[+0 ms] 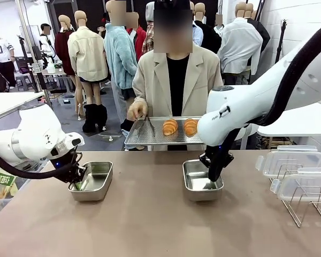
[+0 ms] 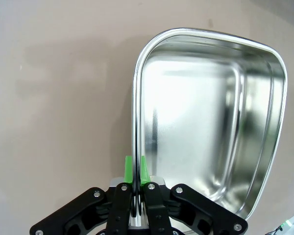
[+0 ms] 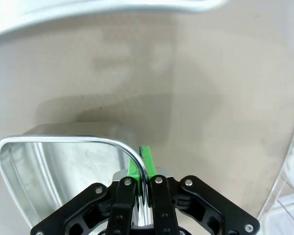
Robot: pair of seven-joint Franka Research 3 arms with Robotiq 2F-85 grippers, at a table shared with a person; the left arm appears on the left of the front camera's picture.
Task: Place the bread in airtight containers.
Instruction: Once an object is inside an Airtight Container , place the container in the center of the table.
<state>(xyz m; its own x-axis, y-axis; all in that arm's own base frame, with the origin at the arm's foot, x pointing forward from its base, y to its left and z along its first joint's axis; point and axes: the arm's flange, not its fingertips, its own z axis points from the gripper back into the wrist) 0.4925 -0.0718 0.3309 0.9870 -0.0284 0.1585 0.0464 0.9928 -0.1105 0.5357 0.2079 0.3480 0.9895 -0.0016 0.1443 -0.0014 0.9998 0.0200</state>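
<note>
Spanning the foreground, the bench (image 1: pixel 150 230) carries the left tin (image 1: pixel 99 176) and the right tin (image 1: pixel 192 182), well apart and both uncovered. A person (image 1: pixel 176 75) at the far side holds a flat metal tray (image 1: pixel 147 136) just past the bench's far edge; the right arm (image 1: pixel 257 99) hides the tray's right end. At the right a wire rack (image 1: pixel 305 206) bears two clear lids (image 1: pixel 291 162), the nearer one cut off by the picture's edge. The left hand (image 2: pixel 135 166) is clenched on the left tin's side wall, with a green pad on each face of the rim. The right hand (image 3: pixel 139 164) grasps the right tin's wall near a rounded corner; the wrist view cuts most of that tin off. Two rolls (image 1: pixel 170 127) lie side by side on the tray.
</note>
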